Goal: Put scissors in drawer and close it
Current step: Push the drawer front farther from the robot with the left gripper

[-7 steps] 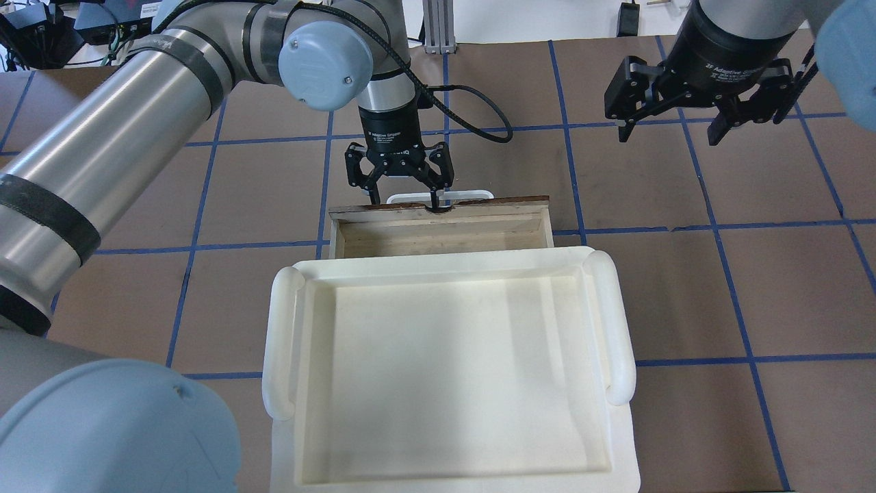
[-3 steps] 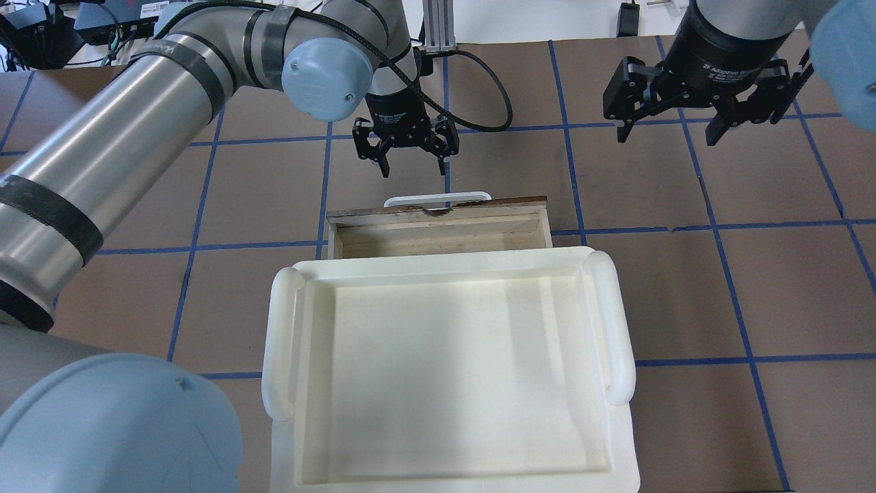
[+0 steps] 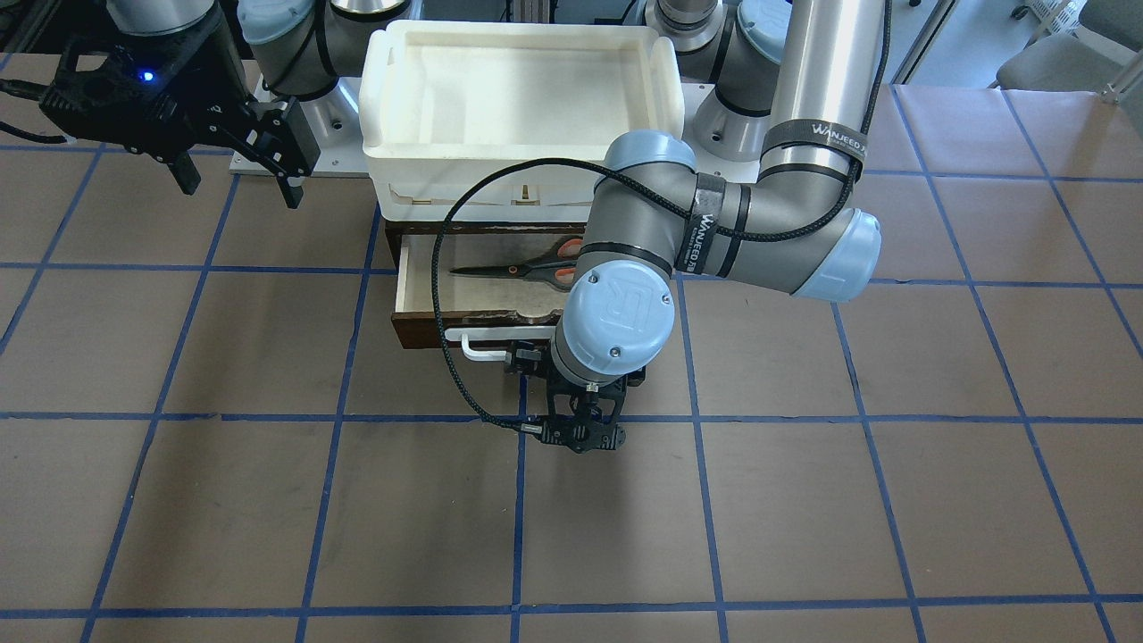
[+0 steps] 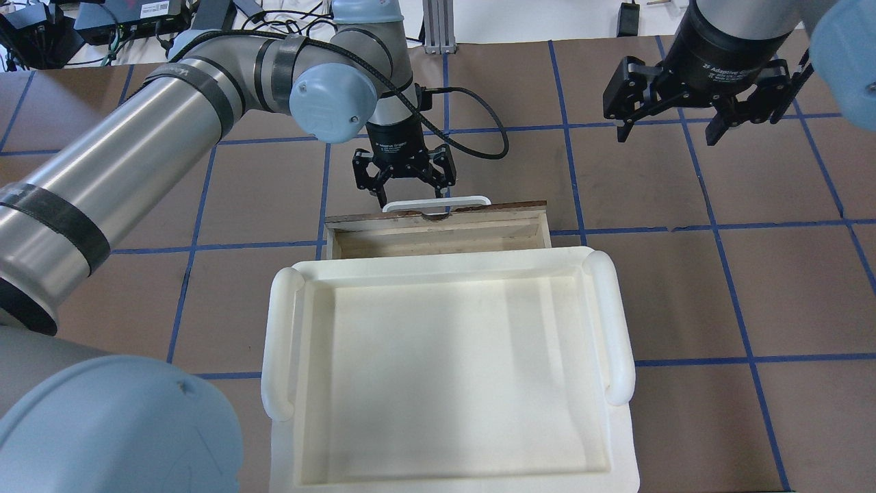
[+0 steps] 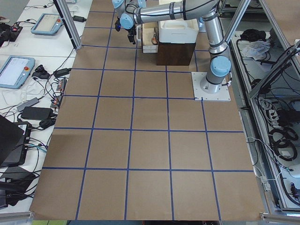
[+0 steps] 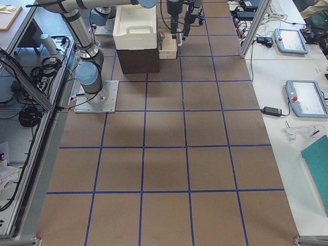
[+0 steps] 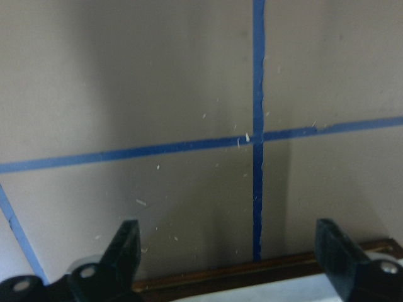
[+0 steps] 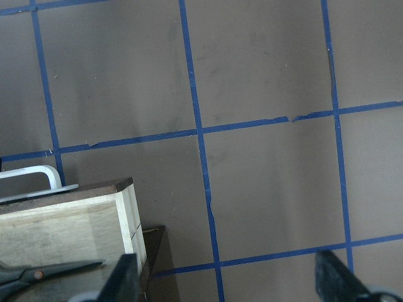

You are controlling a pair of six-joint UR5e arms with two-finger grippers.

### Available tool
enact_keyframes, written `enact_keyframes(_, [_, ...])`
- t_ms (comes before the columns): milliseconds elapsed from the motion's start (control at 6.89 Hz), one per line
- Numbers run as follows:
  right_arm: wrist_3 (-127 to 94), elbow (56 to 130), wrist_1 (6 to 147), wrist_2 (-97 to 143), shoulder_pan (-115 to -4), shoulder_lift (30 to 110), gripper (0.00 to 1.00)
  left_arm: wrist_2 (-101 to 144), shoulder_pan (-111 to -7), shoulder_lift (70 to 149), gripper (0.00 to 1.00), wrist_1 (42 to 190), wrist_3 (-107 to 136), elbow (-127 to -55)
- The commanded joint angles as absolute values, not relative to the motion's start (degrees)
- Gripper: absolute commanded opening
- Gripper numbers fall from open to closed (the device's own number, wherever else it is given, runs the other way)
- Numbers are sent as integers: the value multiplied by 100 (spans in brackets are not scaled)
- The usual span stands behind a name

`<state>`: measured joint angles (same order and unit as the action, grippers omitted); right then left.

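The small grey-handled scissors with orange-lined loops (image 3: pixel 522 267) lie flat in the shallow pale-wood drawer with a dark brown front (image 3: pixel 420 329), which stands pulled out from under the white plastic tray (image 4: pixel 438 259), so I judge only the closing is left. The left gripper (image 4: pixel 414 195) hangs spread and empty just beyond the white bar handle (image 4: pixel 469 200), apparently placed to push the front in. The right gripper (image 4: pixel 667 133), also spread and empty, is held well to the side, out of the way.

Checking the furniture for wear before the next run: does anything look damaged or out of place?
The drawer front's top edge looks chipped: a ragged notch sits by the handle, mid-width. The scissors lie flat inside; nothing else stands out.
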<state>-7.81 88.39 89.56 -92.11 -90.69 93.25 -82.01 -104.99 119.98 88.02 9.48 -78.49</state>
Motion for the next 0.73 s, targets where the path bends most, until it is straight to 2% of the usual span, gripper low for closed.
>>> enact_keyframes(0, [-791, 8833, 8965, -9202, -9070, 9325, 100, -8157, -10538, 11953, 100, 9017, 958, -7866])
enact_keyframes(580, [-791, 8842, 8965, -9202, -9070, 9299, 100, -7875, -10573, 11918, 100, 9666, 1151, -7963])
